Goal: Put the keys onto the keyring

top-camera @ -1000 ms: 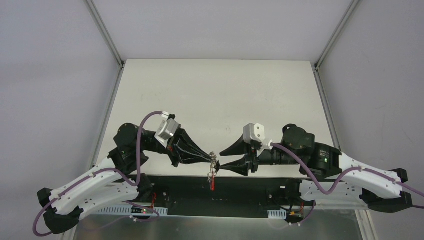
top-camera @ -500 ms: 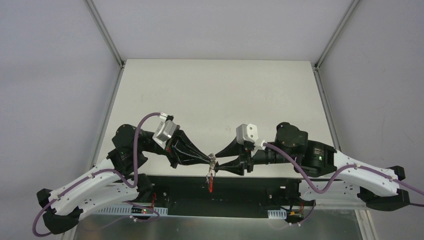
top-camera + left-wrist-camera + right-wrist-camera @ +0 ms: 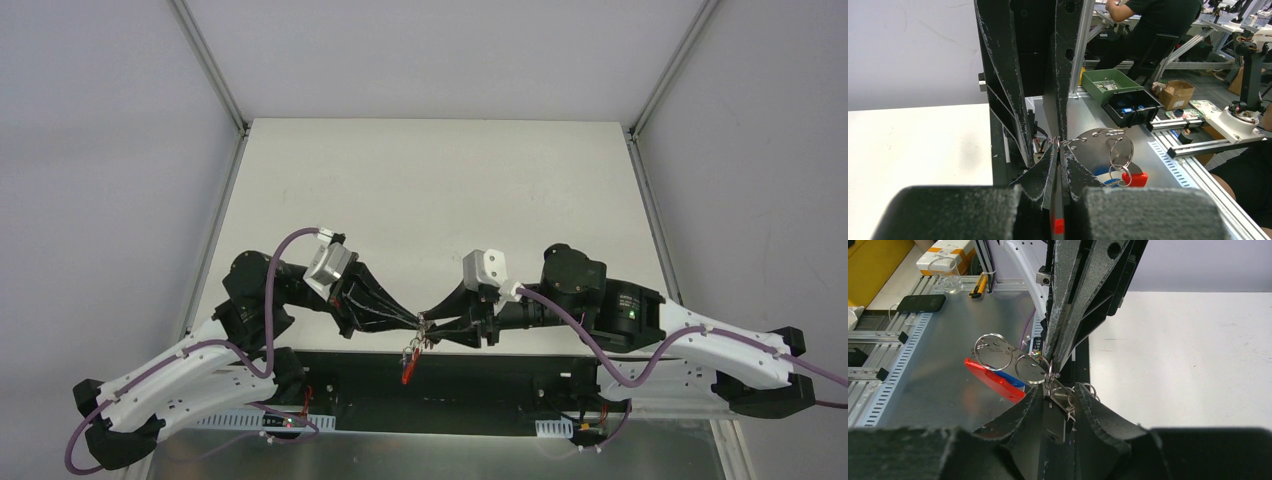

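Note:
My left gripper (image 3: pixel 418 322) (image 3: pixel 1060 146) is shut on a thin silvery wire loop, the keyring (image 3: pixel 1064 142), pinched at its very tips above the table's near edge. A bunch of small split rings and keys (image 3: pixel 408 358) dangles from the loop, with a red head (image 3: pixel 1136 178) (image 3: pixel 993 380) and a blue head (image 3: pixel 1012 381) lowest. My right gripper (image 3: pixel 432 322) (image 3: pixel 1060 392) meets the left one tip to tip. Its jaws are partly apart, standing on either side of a flat metal key and ring cluster (image 3: pixel 1058 399), with a gap still showing on the right side.
The white table (image 3: pixel 430 190) stretches away behind both grippers. Below them lie the black base strip (image 3: pixel 470 380) and a grey metal shelf (image 3: pixel 923 390). A green bin (image 3: pixel 1110 80) and a black box (image 3: pixel 1130 105) sit beyond the table.
My right gripper has slid left up to the left gripper's tips and its jaws have narrowed around the ring cluster. The hanging keys have swung slightly left.

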Robot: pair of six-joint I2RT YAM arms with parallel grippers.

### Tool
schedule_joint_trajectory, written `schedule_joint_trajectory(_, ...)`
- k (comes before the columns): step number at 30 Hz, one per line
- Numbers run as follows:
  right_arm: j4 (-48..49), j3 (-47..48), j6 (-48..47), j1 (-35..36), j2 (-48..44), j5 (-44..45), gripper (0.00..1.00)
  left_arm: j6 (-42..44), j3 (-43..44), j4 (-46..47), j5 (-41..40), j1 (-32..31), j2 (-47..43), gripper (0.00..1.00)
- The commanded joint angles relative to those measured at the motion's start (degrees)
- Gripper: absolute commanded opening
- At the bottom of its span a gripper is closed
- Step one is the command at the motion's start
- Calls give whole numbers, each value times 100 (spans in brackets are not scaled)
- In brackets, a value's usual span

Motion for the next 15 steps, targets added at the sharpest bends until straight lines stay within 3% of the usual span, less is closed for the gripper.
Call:
schedule_joint_trajectory(1,316,260,-110,40,33,-118,30,21,-9,391,133,-40,-108,0)
schedule_joint_trajectory(5,319,279,-130,53,63,-102,21,56,-2,336,133,-41,-135,0)
schedule_joint_trajectory(10,346,273,-140,62,79,-125,17,81,-15,306,146,-39,-137,0)
schedule_joint_trajectory(14,345,275,-178,73,68,-85,0,105,-16,264,141,-43,-152,0)
schedule_joint_trajectory(15,352,267,-175,75,57,-70,0,116,-21,249,142,-39,-149,0)
